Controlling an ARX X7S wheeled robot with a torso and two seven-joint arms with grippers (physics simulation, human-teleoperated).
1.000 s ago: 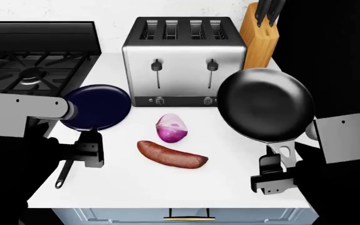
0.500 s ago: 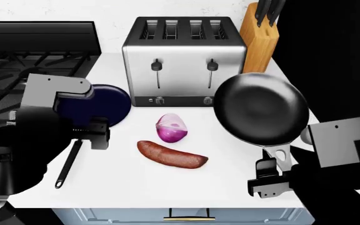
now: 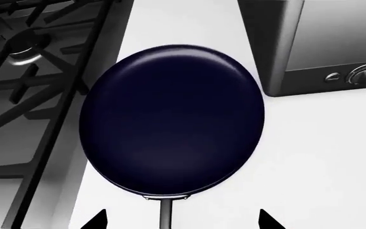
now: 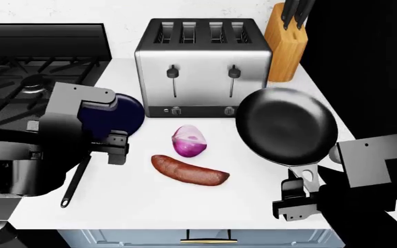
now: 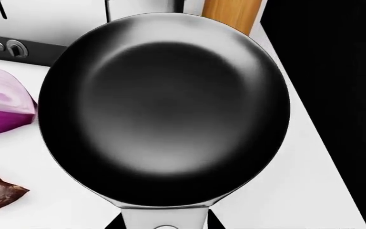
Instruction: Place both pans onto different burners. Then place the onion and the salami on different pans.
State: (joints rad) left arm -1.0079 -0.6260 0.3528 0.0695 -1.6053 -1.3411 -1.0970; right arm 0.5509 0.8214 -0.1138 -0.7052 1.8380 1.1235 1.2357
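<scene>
The navy-blue pan [image 3: 170, 119] lies on the white counter beside the stove, partly hidden by my left arm in the head view [image 4: 122, 116]. Its thin black handle [image 4: 74, 183] points toward the counter's front edge. My left gripper [image 3: 183, 220] hangs open over that handle, its fingertips wide on either side and not touching it. The glossy black pan [image 4: 286, 125] is held by its grey handle [image 5: 164, 217], with my right gripper [image 5: 164, 223] shut on it. The onion [image 4: 188, 140] and salami [image 4: 189, 170] lie on the counter between the pans. A burner [image 4: 34, 82] shows at the left.
A steel toaster [image 4: 202, 67] stands at the back of the counter, just behind the onion. A wooden knife block [image 4: 285, 44] is at the back right. The stove grates [image 3: 17, 95] border the navy pan. The counter's front edge [image 4: 184, 227] is close.
My left arm has swung in over the navy pan, bringing its gripper above the handle. The right gripper has shifted the black pan slightly left and nearer.
</scene>
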